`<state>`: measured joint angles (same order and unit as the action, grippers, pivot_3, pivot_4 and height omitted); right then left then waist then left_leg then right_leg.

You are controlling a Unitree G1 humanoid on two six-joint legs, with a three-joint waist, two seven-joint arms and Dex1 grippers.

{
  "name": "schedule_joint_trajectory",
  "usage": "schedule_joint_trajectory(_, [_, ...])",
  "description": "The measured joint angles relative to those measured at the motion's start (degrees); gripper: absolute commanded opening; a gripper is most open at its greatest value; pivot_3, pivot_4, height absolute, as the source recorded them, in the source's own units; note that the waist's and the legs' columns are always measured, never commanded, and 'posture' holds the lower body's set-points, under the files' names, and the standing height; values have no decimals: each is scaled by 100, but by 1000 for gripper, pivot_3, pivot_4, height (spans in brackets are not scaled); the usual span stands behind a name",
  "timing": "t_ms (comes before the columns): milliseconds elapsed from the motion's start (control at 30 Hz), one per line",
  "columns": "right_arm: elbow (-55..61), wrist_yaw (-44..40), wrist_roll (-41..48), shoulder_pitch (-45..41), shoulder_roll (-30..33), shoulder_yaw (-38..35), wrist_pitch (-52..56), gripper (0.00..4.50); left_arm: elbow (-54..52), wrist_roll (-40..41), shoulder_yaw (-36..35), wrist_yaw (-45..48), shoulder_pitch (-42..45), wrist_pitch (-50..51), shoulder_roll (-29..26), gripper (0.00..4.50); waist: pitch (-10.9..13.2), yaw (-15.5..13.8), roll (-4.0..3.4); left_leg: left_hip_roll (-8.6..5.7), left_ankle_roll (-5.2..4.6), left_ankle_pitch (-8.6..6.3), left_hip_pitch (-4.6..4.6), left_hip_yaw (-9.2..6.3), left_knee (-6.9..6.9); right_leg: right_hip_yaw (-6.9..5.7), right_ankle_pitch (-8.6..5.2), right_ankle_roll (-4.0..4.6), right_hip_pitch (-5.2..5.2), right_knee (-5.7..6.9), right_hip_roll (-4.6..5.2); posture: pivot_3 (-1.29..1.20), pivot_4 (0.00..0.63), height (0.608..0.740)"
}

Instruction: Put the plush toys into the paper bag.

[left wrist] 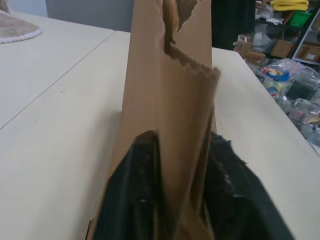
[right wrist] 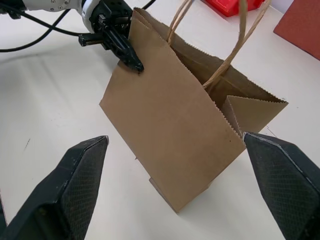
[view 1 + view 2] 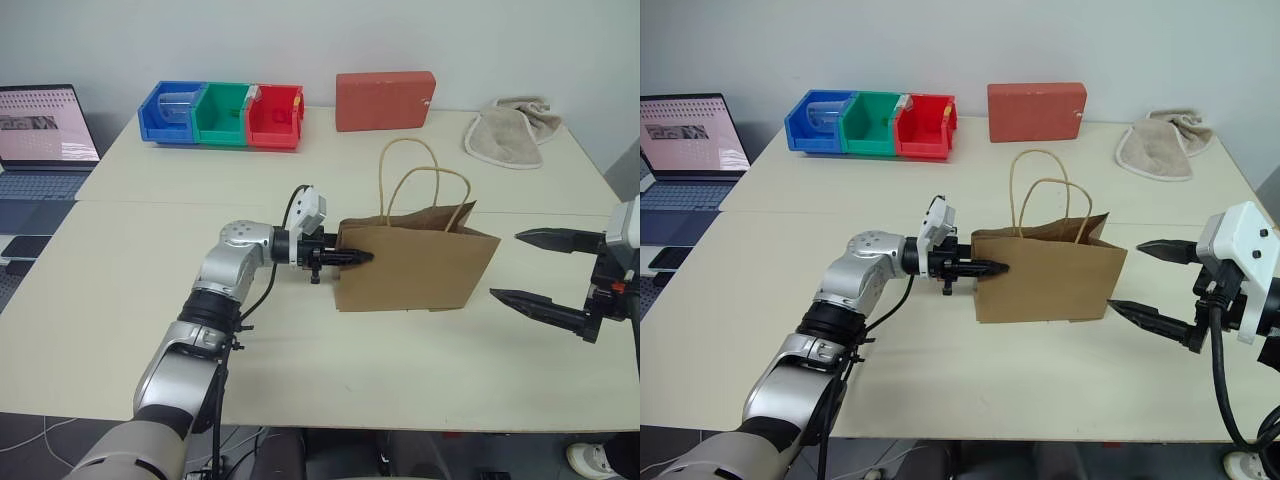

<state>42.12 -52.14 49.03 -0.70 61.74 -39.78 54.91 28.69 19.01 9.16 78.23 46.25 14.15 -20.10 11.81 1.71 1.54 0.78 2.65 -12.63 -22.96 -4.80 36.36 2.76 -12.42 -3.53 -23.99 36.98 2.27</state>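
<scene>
The paper bag (image 3: 415,265) is stood upright on the pale surface (image 3: 300,350), its mouth open at the top and its two loop handles (image 3: 425,190) raised above the rim. It is placed between the two sets of fingers.

The left gripper (image 3: 352,257) is held level at the bag's narrow side wall, near the upper corner. In the left wrist view the fingers (image 1: 135,200) are seen one on either side of a fold of that side wall, so the paper edge is pinched between them. The fingers are nearly together, with only the thickness of the folded paper between them.

The right gripper (image 3: 535,268) is held off the opposite side of the bag, apart from it and touching nothing. Its fingers (image 3: 530,303) are spread wide, one above the other in the head views, with the tips pointed toward the bag. In the right wrist view the bag is framed in the wide gap between these two fingers, and the left fingers are seen beyond it at its far upper corner.

Well beyond the fingers, along the far edge of the surface, a row of blue, green and red bins (image 3: 222,113), a red block (image 3: 385,100) and a beige towel (image 3: 512,132) are laid. A laptop (image 3: 40,135) is seen off the left side.
</scene>
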Motion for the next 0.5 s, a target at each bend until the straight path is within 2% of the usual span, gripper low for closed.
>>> schedule_joint_trajectory(167, [-158,6,-44,-54,46,98,-104,4500,-203,-17,-2,0,-26,61,-181,3795,0,8,0,0,0,0,2,0,0,1,0,0,0,1,0,0,150,740])
schedule_joint_trajectory(300, [-468,-17,-193,-287,128,396,-382,4500,-767,-26,-69,-46,-318,175,-718,3795,0,33,-1,3,0,0,5,1,-2,1,0,1,-2,4,0,0,150,740])
schedule_joint_trajectory(500, [-1161,-330,-573,-546,438,728,-914,4500,-1818,-201,-492,-606,-1134,382,-1809,3795,0,10,-1,4,0,0,3,1,-3,0,-1,2,-3,1,0,0,150,740])
